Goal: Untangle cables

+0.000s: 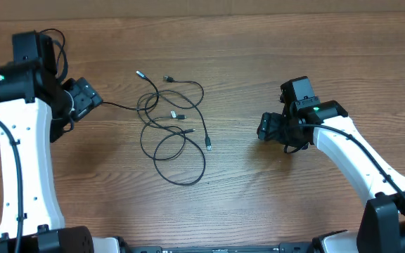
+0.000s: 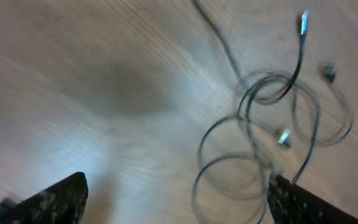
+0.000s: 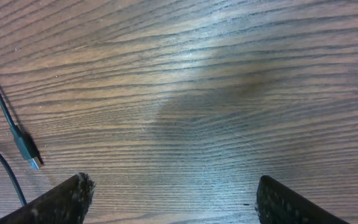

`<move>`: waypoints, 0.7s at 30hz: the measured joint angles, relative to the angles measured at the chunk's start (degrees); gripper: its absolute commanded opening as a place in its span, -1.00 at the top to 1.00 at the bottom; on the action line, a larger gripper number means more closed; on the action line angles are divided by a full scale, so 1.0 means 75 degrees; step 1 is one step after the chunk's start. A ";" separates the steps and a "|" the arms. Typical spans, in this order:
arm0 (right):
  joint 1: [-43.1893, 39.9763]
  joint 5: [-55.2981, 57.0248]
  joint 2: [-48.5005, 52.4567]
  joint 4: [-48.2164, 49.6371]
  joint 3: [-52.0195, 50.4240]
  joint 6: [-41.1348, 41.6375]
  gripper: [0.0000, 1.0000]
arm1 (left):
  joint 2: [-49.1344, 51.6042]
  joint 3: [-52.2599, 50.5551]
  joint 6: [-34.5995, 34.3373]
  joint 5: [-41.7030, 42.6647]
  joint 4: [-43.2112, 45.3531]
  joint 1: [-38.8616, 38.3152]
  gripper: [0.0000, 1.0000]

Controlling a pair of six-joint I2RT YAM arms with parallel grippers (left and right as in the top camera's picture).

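Left gripper (image 2: pixel 176 199) agape near cables (image 2: pixel 251 124)

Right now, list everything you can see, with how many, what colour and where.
cables: a few, black, one loose tangle of loops left of the table's centre
plug ends: several, some silver-tipped, scattered around the tangle
table: one, brown wood, under everything
left arm: one, white and black, left side
right arm: one, white and black, right side
left end effector: one, black, open, by the strand trailing left from the tangle
right end effector: one, black, open, over bare wood right of the tangle
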 measured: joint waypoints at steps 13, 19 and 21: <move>0.0000 0.0003 0.0000 0.0000 0.0000 -0.0009 -0.65 | 0.1160 -0.2553 -0.1501 0.1553 0.4103 -0.0035 -0.73; 0.0000 0.0000 0.0000 -0.0009 0.0000 -0.0006 -0.65 | 0.2194 -0.2565 -0.1935 0.1757 0.5444 -0.0274 -0.68; 0.0000 0.0003 0.0000 -0.0009 0.0000 -0.0006 -0.65 | 0.2538 -0.2565 -0.2002 0.1792 0.5697 -0.0379 -0.63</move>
